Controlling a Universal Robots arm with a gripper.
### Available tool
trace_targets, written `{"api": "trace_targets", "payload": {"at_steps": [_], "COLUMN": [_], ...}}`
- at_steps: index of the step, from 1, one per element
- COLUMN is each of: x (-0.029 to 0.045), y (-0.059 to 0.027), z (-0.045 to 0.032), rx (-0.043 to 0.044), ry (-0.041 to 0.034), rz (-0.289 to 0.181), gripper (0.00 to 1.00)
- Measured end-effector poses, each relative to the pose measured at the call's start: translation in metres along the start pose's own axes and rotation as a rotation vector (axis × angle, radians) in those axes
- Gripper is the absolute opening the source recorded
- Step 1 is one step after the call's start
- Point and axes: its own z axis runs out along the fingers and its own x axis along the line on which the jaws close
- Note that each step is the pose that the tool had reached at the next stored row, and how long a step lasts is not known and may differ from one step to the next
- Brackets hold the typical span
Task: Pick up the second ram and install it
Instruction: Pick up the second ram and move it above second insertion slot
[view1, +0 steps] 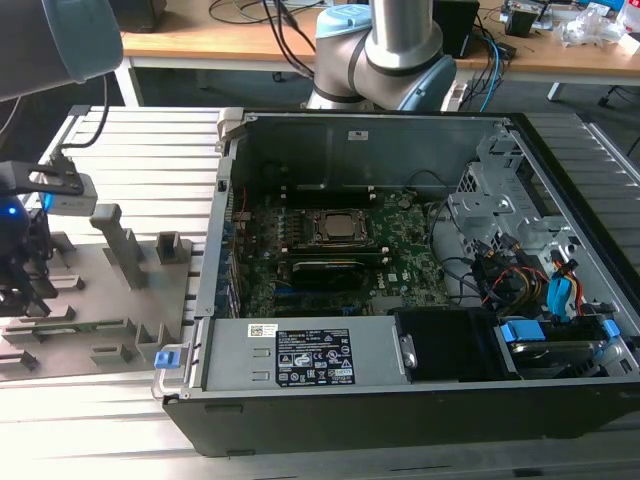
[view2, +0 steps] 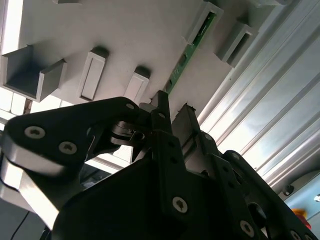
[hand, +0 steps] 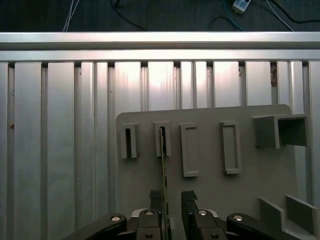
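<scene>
The second ram (hand: 163, 165) is a thin green stick standing on edge in a slot of the grey fixture plate (hand: 250, 170). In the second wrist view the second ram (view2: 186, 52) runs away from the fingertips. My gripper (hand: 172, 196) hangs low over the plate, open, one finger on each side of the stick's near end, with the stick close to one finger (hand: 156, 199). At the exterior view's far left my gripper (view1: 22, 285) is over the plate, and the second ram (view1: 95, 326) stands on edge in the plate's slot.
The open computer case (view1: 520, 150) stands at the exterior view's right of the fixture plate, with the motherboard (view1: 400, 250) and CPU socket (view1: 335, 228) inside. Grey upright blocks (view1: 125, 245) rise from the plate. Ribbed aluminium table (hand: 60, 125) surrounds it.
</scene>
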Motion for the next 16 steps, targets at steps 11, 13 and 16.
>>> {"api": "trace_targets", "payload": {"at_steps": [11, 13, 16], "x": [0.0005, 0.0006, 0.0006], "y": [-0.0038, -0.0040, -0.0042], "z": [0.0277, 0.0318, 0.0359], "rx": [0.0000, 0.0001, 0.0000], "ry": [0.0004, 0.0004, 0.0004], "rz": [0.000, 0.000, 0.000], "gripper": [0.30, 0.30, 0.30]}}
